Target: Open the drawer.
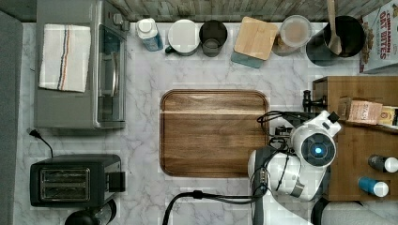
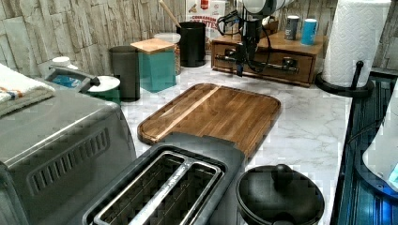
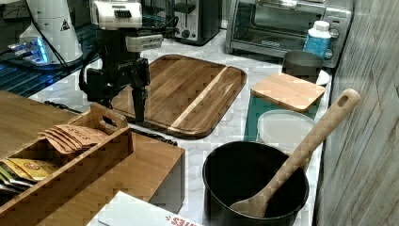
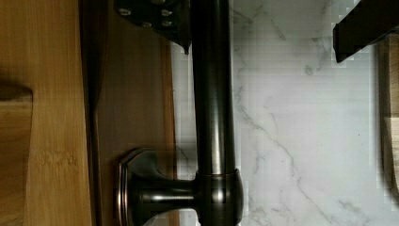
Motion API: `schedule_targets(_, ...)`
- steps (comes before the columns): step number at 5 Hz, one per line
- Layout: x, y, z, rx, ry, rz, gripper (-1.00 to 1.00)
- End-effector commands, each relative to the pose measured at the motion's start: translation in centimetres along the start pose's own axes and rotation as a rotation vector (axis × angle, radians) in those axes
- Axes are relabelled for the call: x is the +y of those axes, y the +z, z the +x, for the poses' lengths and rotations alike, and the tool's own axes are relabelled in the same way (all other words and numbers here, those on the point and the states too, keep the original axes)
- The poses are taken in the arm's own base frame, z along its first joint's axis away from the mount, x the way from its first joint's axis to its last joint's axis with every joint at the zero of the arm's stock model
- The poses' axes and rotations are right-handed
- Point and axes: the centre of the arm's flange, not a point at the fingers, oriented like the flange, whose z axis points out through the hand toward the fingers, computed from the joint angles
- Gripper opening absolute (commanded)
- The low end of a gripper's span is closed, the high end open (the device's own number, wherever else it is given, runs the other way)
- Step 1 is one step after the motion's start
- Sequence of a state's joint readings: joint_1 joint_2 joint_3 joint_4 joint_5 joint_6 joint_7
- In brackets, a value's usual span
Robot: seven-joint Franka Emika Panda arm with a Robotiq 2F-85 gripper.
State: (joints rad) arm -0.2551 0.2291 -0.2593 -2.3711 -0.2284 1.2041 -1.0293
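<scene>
at the top view's right edge, the drawer point(image 2: 263, 63) sits in a low wooden cabinet point(image 1: 361, 140) on the marble desk point(image 1: 145, 140), just right of the cutting board point(image 1: 214, 132). its front faces the board, and its long black handle point(image 4: 211, 89) runs along that front, parallel to the board's near edge.

the left view shows the whole drawer front at the back of the desk, with the bar crossing it on 2 posts and the arm hanging down in front of the bar's left half. the right view shows the cabinet top with a wooden tray of packets point(image 3: 66, 141), and the gripper point(image 3: 136, 101) pointing straight down just past the cabinet's edge. the wrist view is close on the bar and 1 round post point(image 4: 155, 193) set into the wood.

the fingers point(image 4: 362, 23) are spread apart: 1 dark pad lies between the bar and the drawer front, the other stands well out over the marble, so the bar is between them and nothing is clamped.

a strip of bare marble lies between the drawer front and the board.
</scene>
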Motion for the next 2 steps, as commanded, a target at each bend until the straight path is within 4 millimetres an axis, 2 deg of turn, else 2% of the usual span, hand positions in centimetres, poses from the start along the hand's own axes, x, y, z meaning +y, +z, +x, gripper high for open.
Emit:
schedule_targets(1,1.6,3.31,-0.09,-0.034,0.014,0.093,1.0)
schedule_targets(2,1.55,3.8,-0.14,-0.05,0.027,0.102,1.0)
